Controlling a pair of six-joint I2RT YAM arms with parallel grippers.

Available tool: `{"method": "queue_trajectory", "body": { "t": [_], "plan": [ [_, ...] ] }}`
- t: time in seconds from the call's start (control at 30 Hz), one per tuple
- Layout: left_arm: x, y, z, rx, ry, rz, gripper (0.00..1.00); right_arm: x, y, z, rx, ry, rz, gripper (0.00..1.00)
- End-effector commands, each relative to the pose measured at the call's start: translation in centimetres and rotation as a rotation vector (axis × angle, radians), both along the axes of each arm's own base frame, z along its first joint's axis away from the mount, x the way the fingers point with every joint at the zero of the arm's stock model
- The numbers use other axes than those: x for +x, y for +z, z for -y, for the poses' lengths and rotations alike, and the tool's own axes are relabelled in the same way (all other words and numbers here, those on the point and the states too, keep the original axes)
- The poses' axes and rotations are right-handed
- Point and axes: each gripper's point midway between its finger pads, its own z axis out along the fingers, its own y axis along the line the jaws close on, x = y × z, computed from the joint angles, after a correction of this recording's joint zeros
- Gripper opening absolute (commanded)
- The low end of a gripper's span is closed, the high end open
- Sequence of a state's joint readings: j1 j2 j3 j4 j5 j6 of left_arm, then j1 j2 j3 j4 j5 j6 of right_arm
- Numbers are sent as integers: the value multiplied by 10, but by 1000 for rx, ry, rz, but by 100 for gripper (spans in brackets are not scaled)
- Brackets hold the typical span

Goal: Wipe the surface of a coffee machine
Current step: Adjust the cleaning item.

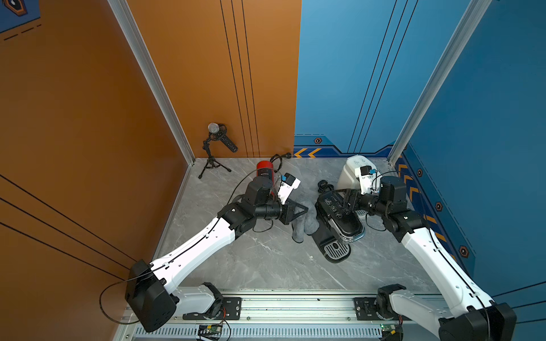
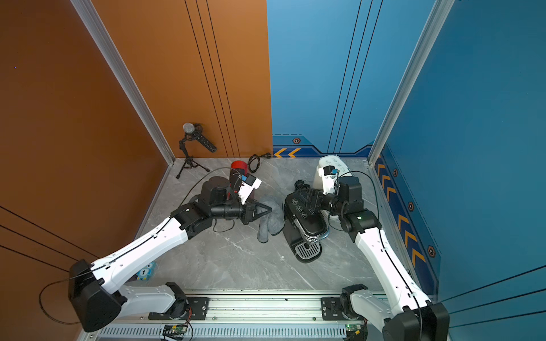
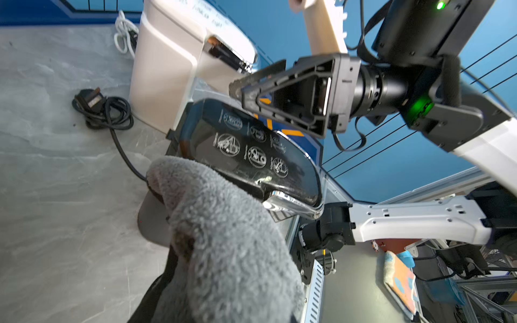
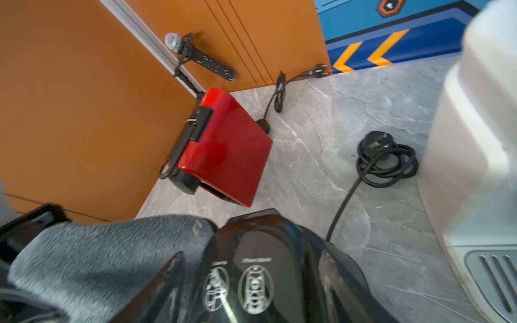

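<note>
The black coffee machine (image 1: 336, 220) (image 2: 304, 220) stands on the grey surface (image 1: 266, 259), a bit right of the middle. Its drip tray faces the rail where my arms are mounted. The grey cloth (image 1: 304, 224) (image 2: 270, 221) is right up against its left side. In the left wrist view the cloth (image 3: 223, 237) touches the edge of the glossy top with the white icons.

My left tool (image 1: 304, 210) (image 2: 267, 210) is clenched on the cloth, and most of the fabric hangs down from it in the air. My right tool (image 1: 347, 200) (image 2: 311, 199) is spread wide and gripping nothing. It sits over the machine's top panel, and from the left wrist you can see it (image 3: 237, 88) just above the icons. Can't tell if it's actually touching.

Further out, a coiled black cord (image 1: 325, 186) lies just behind the machine and a white machine (image 1: 350, 168) sits in the back right corner. There's a red machine (image 1: 264, 168) behind my left wrist and a mic (image 1: 213, 128) on a little tripod in the back left corner.
</note>
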State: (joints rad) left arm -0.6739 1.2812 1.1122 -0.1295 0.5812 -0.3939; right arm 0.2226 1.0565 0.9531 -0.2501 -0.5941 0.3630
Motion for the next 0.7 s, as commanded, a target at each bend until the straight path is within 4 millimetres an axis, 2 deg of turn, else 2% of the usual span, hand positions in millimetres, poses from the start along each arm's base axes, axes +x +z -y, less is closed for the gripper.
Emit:
{"method": "queue_trajectory", "body": {
  "t": [0.0,0.1,0.27,0.5,0.57,0.67],
  "plan": [
    [4,29,10,-106,-40,45,0,-32,35,-28,63,183,90,82],
    [7,38,17,-127,-66,46,0,-50,42,-44,74,261,94,85],
    [8,56,23,-174,-95,56,0,-68,45,-66,74,354,110,88],
    [-2,81,30,-252,-160,47,0,-72,43,-91,25,407,126,86],
    [-6,83,32,-257,-178,38,0,-69,47,-93,13,388,147,80],
    [-8,81,31,-257,-187,27,0,-67,51,-95,7,372,174,48]
  ]
}}
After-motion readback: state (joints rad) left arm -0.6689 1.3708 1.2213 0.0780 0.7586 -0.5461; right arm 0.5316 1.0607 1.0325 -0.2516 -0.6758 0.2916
